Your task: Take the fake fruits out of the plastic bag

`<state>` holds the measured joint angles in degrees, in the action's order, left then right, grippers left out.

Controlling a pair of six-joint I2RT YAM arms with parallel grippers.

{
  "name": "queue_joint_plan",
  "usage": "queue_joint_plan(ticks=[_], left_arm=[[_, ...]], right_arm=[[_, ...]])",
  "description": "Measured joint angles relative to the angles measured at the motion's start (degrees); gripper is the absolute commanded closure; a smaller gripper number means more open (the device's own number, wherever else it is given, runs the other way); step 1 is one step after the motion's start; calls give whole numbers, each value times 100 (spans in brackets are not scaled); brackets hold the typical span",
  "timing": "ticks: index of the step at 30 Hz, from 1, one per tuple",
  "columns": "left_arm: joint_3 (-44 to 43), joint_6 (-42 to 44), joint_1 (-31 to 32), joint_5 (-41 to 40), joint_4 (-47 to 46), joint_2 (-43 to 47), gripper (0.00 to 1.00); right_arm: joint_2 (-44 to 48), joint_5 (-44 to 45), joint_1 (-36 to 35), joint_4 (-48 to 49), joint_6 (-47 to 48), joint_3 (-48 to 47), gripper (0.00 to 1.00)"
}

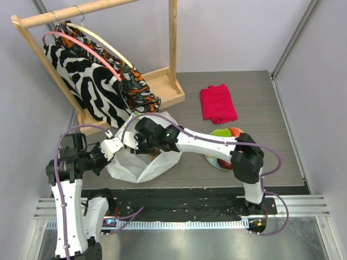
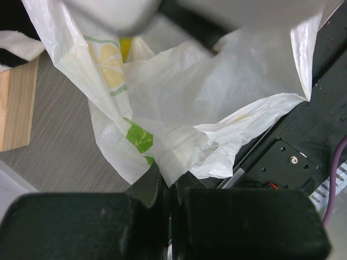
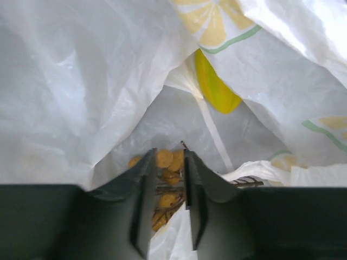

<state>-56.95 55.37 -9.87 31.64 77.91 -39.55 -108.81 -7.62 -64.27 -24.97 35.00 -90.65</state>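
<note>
The white plastic bag [image 1: 135,165] printed with citrus slices stands open near the table's front edge. My left gripper [image 1: 111,146] is shut on its rim, and in the left wrist view the thin plastic [image 2: 217,97] is pinched between the black fingers [image 2: 172,181]. My right gripper [image 1: 142,142] reaches down into the bag. In the right wrist view its fingers [image 3: 167,162] open around a brownish grape-like cluster [image 3: 165,160] at the bottom. A yellow lemon [image 3: 217,86] lies farther in. A green piece [image 1: 219,133], an orange-red piece [image 1: 236,131] and a dark red apple [image 1: 225,162] lie right of the bag.
A folded red cloth [image 1: 218,103] lies at the back right. A wooden clothes rack [image 1: 162,81] with a zebra-print garment [image 1: 87,81] stands at the back left, close behind the bag. The right arm partly hides the fruits outside the bag.
</note>
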Motion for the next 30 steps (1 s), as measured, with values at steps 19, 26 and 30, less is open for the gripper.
queue_joint_plan(ticks=[19,26,30], left_arm=[[-339,28,0,105,-4,424,100],[-367,-39,0,125,0,393,100],[-479,-96,0,203,-4,267,100]], right_arm=[[-2216,778,11,782,-411,-1661,26],[-2367,800,63,1270,-555,-1790,16],[-2553,752,70,1342,-557,-1908,15]])
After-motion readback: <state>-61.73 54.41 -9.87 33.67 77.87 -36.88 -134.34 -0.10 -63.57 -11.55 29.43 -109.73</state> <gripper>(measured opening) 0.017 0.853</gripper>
